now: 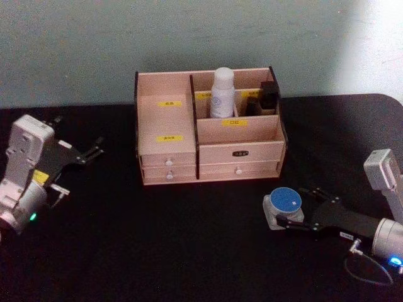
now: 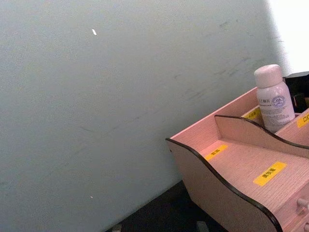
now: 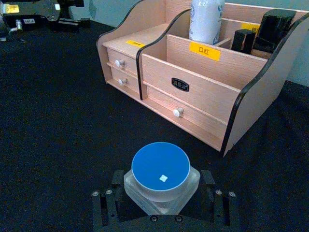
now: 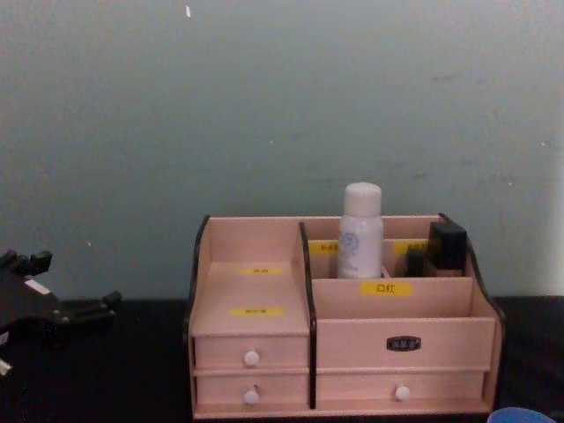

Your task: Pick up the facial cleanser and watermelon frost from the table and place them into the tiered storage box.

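One blue-lidded jar (image 3: 160, 166), clear and squarish below, on the black worktop (image 1: 157, 251), near and right of the tiered storage box (image 1: 208, 160). Small white speck on the lid, no legible writing. Sits within the right tool (image 3: 162, 179); clamped or merely flanked, cannot tell.

One white bottle (image 1: 221, 94) upright in a far compartment of the box, just right of the centre divider. Round emblem and print too fine to read.

One box: three white-knobbed drawers and five yellow labels. Only "口红", on the front right compartment, legible. Dark plate (image 4: 403, 343) on that compartment's front panel unreadable. Two dark blocks (image 3: 273, 26) in the far right compartment, identity unclear.

Left tool (image 4: 75, 282) well left of the box, fingers apart, holding nothing. From the chest, jar cut off to a blue sliver at the lower right corner.
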Action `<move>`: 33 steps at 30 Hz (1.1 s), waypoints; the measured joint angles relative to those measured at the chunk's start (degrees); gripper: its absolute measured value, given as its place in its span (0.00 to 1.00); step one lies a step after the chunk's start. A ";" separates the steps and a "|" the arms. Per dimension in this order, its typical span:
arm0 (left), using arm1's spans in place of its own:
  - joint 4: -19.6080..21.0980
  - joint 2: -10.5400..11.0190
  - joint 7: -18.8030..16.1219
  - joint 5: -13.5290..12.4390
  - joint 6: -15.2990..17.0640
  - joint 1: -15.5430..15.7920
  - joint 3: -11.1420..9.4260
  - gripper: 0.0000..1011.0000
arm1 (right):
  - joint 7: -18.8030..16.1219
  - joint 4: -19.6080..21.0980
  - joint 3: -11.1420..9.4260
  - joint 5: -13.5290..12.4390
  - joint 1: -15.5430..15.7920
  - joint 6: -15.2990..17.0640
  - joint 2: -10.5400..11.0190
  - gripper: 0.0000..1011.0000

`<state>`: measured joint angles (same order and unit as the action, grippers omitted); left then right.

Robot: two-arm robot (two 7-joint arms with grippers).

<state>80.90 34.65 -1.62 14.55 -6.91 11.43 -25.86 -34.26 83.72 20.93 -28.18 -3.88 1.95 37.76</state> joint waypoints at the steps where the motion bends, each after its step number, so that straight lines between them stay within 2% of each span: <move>1: 0.00 0.00 0.00 0.00 0.00 0.00 0.00 0.99 | 0.00 0.00 0.00 0.00 0.00 0.00 0.00 0.99; 30: 0.00 0.00 0.00 0.00 0.00 0.00 0.00 0.99 | 0.07 0.07 -0.12 0.03 0.11 -0.13 0.01 0.99; 33: 0.00 0.00 0.00 0.00 0.00 0.00 0.00 0.99 | 0.08 0.07 -0.12 0.03 0.11 -0.15 0.01 0.94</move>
<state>80.90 34.65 -1.62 14.55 -6.91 11.43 -25.86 -34.17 83.79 20.80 -28.15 -3.77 1.80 37.78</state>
